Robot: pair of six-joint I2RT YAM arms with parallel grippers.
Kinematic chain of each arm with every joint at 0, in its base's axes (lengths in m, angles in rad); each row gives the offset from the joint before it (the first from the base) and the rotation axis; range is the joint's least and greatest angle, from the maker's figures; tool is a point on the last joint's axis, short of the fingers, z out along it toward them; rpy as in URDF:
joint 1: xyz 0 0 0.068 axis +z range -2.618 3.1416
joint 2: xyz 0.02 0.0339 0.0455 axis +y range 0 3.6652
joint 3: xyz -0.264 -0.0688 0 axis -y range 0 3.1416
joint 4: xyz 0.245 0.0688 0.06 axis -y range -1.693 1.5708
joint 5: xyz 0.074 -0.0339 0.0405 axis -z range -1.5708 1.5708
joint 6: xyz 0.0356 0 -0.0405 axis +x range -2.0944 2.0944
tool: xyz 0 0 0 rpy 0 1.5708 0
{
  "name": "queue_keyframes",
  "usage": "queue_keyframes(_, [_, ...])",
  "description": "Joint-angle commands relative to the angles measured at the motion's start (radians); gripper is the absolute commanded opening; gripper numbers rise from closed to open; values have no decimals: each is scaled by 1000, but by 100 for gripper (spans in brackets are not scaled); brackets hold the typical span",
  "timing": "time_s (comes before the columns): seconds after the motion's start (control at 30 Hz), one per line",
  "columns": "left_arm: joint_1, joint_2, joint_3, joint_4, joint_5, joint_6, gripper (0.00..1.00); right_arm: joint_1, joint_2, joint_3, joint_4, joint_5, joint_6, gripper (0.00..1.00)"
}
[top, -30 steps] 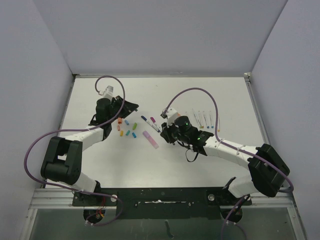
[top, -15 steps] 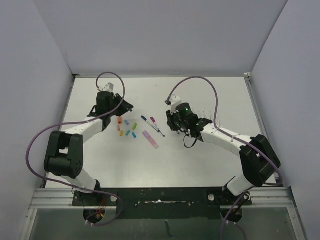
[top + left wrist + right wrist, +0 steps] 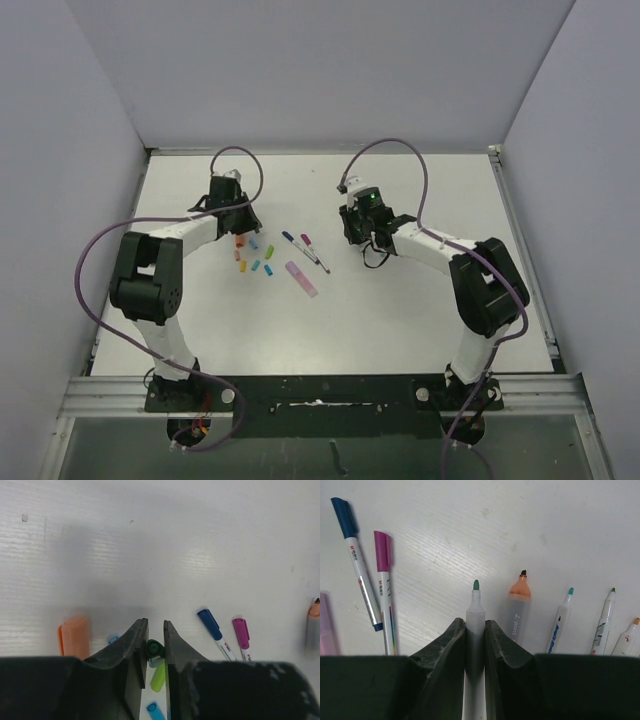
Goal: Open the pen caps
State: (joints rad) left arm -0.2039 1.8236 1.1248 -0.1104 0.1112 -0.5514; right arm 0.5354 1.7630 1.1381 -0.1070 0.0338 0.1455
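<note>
Left gripper [image 3: 155,629] is pinched shut on a dark green cap [image 3: 155,648] near the loose caps [image 3: 257,266]. The right gripper [image 3: 475,630] clamps the bared green-tipped pen [image 3: 475,607]. I'd say both want setting down next, then the capped blue pen [image 3: 359,565] and magenta pen [image 3: 386,590].

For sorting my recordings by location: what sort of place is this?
Probably a robot lab test cell: plain grey panels wall in a white table, the left arm and right arm are bolted to a metal rail at its near edge, and marker pens with loose caps are laid out.
</note>
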Motion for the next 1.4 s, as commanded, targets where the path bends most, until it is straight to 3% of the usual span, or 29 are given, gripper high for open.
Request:
queue_keyframes(0.0, [-10,63,88,-40,-43,59,0,-16,45,67,17,-30,-15,0])
queue_keyframes(0.23, [-20,124,137,-67,-73,76,3,-17,107,96,48,-44,-11,0])
queue_keyframes(0.67, [-23,155,141,-81,-86,77,27,-14,213,131,87,-54,5,0])
queue_keyframes(0.93, [-20,88,122,-80,-84,67,36,-14,238,137,94,-45,22,0])
queue_keyframes(1.37, [-21,-295,-53,18,-54,18,51,-12,258,127,74,-25,50,32])
